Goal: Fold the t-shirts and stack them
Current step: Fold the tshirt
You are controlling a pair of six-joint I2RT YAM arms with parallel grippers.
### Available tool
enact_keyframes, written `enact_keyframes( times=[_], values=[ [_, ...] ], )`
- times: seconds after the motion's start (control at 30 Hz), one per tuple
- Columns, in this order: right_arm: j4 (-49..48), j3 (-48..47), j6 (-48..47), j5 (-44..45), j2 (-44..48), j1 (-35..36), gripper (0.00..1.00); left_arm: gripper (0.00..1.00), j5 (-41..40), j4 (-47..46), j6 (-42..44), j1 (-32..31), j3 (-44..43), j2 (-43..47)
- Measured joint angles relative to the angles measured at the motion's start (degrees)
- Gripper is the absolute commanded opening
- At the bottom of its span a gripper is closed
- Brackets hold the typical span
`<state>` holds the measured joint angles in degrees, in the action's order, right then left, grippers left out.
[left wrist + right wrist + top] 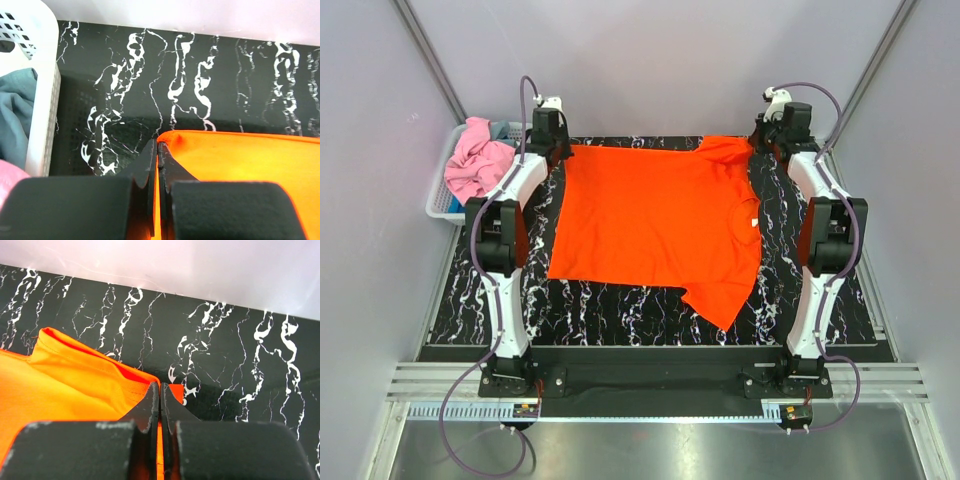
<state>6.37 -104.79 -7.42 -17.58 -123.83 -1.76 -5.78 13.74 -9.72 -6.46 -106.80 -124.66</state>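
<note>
A bright orange t-shirt (655, 220) lies spread flat on the black marbled table, its neck to the right. My left gripper (558, 150) is shut on its far left corner, seen in the left wrist view (159, 146) with orange cloth (240, 160) pinched between the jaws. My right gripper (767, 140) is shut on the far right sleeve, seen in the right wrist view (160, 387) with orange cloth (75, 375) between the jaws. A pink t-shirt (475, 165) and a blue-grey t-shirt (15, 110) lie in the basket.
A white lattice basket (442, 200) stands on the table's far left corner, close to my left gripper (42, 110). The black marbled table (620, 305) ends at a white back wall just beyond both grippers.
</note>
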Motion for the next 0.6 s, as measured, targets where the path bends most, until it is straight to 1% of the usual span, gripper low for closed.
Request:
enact_keyframes(
  times=[0.27, 0.43, 0.6],
  values=[
    [-0.26, 4.15, 2.86, 6.32, 0.61, 3.06, 0.0, 0.0, 2.95, -0.61, 4.09, 0.15, -0.09, -0.55],
    [4.07, 4.94, 4.09, 10.51, 1.49, 4.35, 0.0, 0.0, 4.55, -0.31, 6.69, 0.17, -0.09, -0.55],
    [7.48, 8.98, 4.85, 12.52, 7.17, 4.61, 0.0, 0.0, 5.49, 0.02, 7.96, 0.17, 0.52, -0.55]
  ],
)
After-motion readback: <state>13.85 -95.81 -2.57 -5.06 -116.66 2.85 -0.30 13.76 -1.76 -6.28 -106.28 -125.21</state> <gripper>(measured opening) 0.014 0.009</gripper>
